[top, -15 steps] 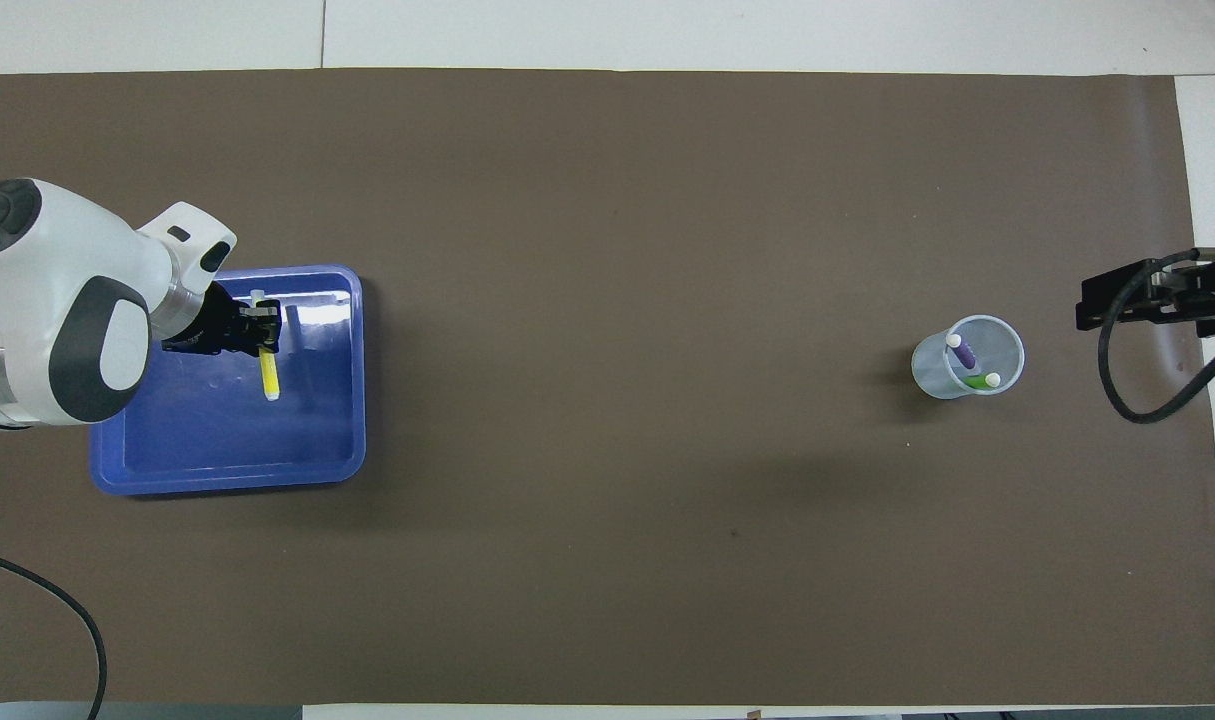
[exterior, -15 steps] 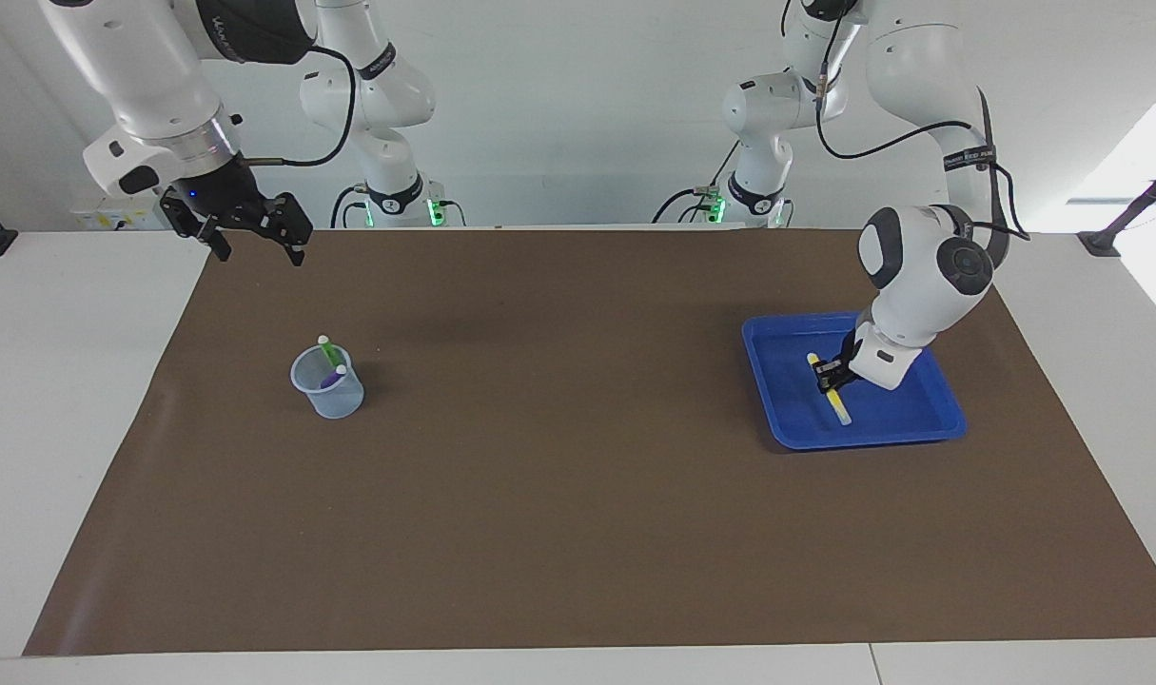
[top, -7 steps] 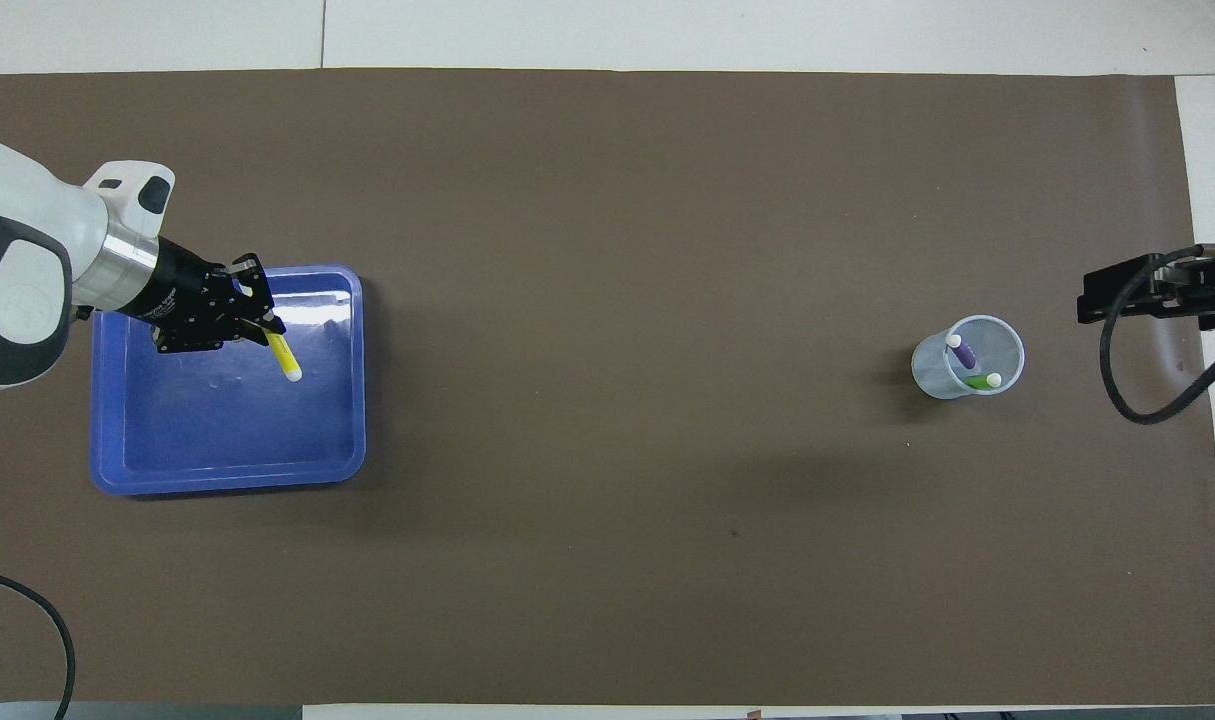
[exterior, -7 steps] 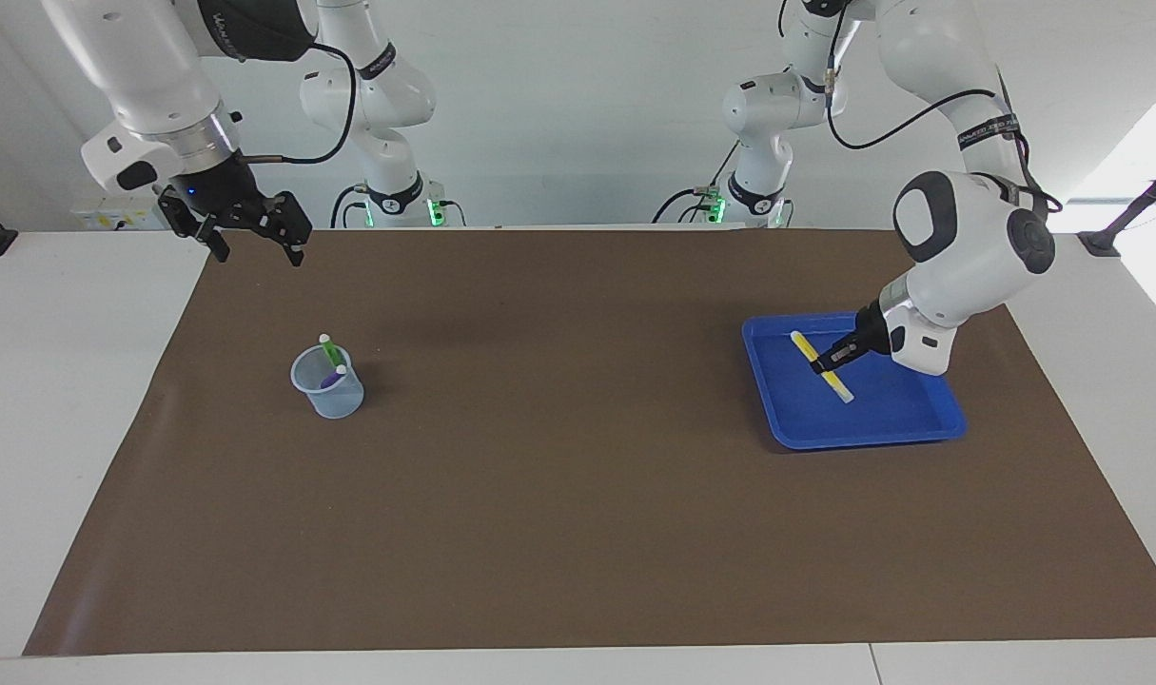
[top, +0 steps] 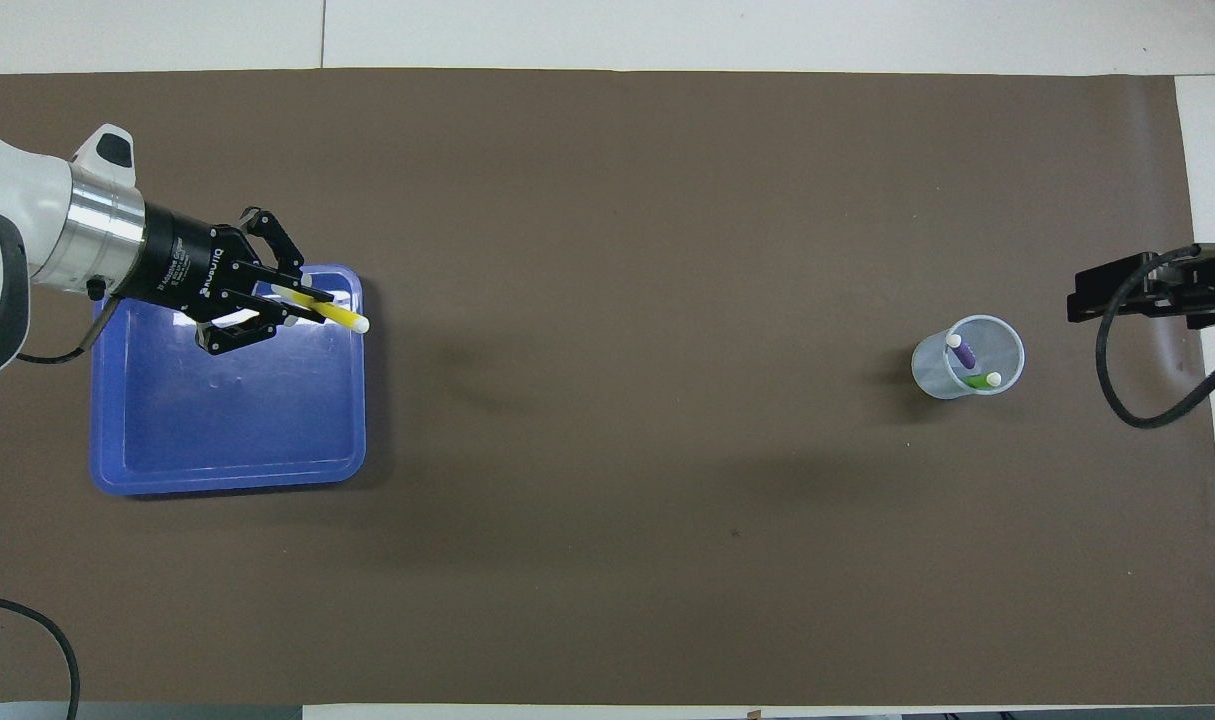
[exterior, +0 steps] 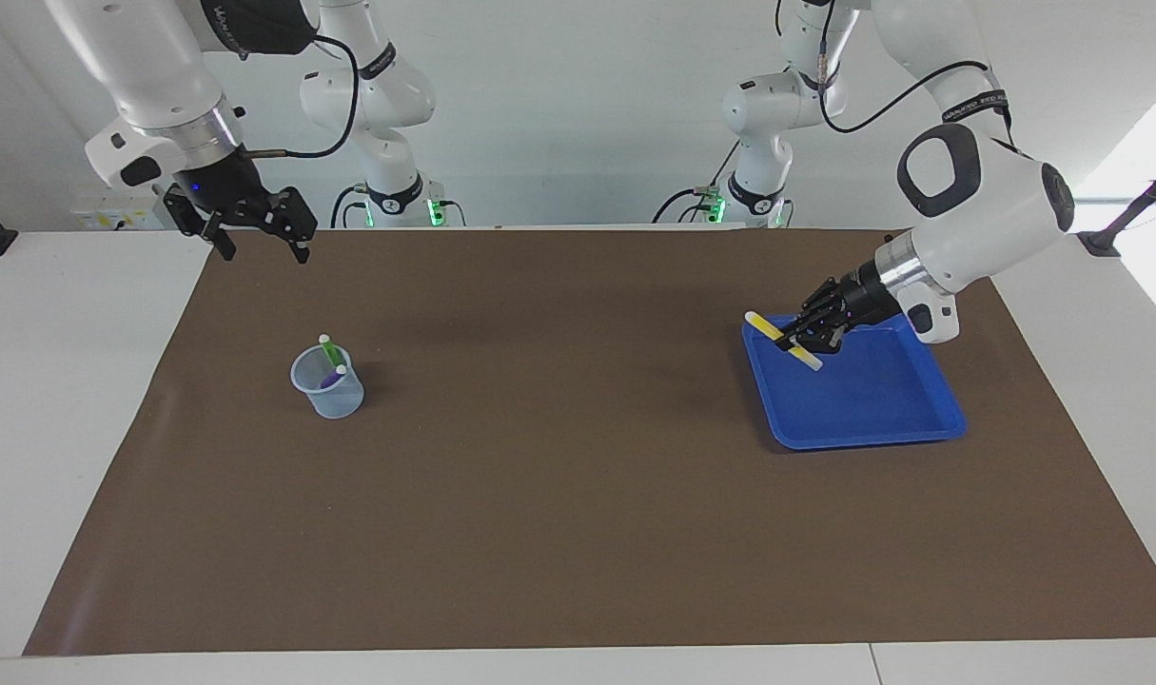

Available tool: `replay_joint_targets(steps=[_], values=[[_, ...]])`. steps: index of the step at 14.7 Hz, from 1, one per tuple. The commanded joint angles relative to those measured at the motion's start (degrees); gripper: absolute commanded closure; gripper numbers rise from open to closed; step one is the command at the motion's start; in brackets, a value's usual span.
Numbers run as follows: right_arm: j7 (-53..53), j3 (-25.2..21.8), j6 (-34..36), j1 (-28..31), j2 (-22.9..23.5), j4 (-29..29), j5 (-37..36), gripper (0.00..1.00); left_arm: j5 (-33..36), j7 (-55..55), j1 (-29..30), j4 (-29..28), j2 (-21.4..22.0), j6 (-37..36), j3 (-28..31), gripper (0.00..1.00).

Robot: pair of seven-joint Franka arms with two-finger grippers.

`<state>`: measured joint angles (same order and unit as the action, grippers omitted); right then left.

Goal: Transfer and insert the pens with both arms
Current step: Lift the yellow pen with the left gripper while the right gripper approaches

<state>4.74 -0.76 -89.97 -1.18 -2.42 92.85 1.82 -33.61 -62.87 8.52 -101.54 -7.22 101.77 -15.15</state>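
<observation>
The facing view shows the left gripper (exterior: 798, 340) raised over the blue tray (exterior: 882, 414), clamped on the yellow pen (exterior: 783, 340), which is clear of the tray floor; from overhead this lift cannot be read, only the pen (top: 329, 313) crossing the tray's rim (top: 359, 400). The right gripper (exterior: 259, 236) waits in the air, fingers spread apart, over the worktop's (exterior: 83, 400) edge at the right arm's end. The green pen (exterior: 329, 350) and purple pen (top: 960, 352) stand tilted in the clear cup (exterior: 330, 395). A brown mat (exterior: 558, 457) covers the white worktop. The bases of the two white arms (exterior: 387, 105) stand against a pale wall (exterior: 578, 105).
</observation>
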Motion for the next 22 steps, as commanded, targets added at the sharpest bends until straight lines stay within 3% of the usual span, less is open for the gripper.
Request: replay_joint_targets(steps=[1,3,8,13,16,19,22], values=[[1.41,1.81,-0.73,0.39,-0.3,-0.04,7.89,0.0,-6.62,-7.77,-0.34,-0.76,2.46,-2.97,-0.23,1.0],[5.52,2.94,-3.61,0.3,-0.3,0.31,14.94,0.0,-12.76,-11.02,-0.87,-2.43,3.61,-3.07,-0.67,1.0],[21.61,15.33,-17.58,0.3,0.93,1.72,25.16,0.0,-29.55,-14.91,-4.56,-10.32,8.08,-0.53,-0.76,1.0],[27.6,23.77,-24.8,0.3,4.96,1.11,24.64,0.0,-40.2,-14.74,-11.06,-17.9,11.78,9.04,-0.76,1.0],[27.96,27.2,-27.18,0.04,6.99,0.67,23.33,0.0,-42.4,-14.82,-12.38,-18.43,12.14,11.08,-0.76,1.0],[29.54,31.07,-27.98,-0.31,9.1,0.23,16.57,0.0,-44.43,-14.82,-12.47,-19.31,12.67,13.1,-0.76,1.0],[29.8,32.48,-27.89,-0.4,9.37,0.23,14.88,0.0,-44.52,-14.82,-13.26,-19.83,12.76,14.5,-0.85,1.0]])
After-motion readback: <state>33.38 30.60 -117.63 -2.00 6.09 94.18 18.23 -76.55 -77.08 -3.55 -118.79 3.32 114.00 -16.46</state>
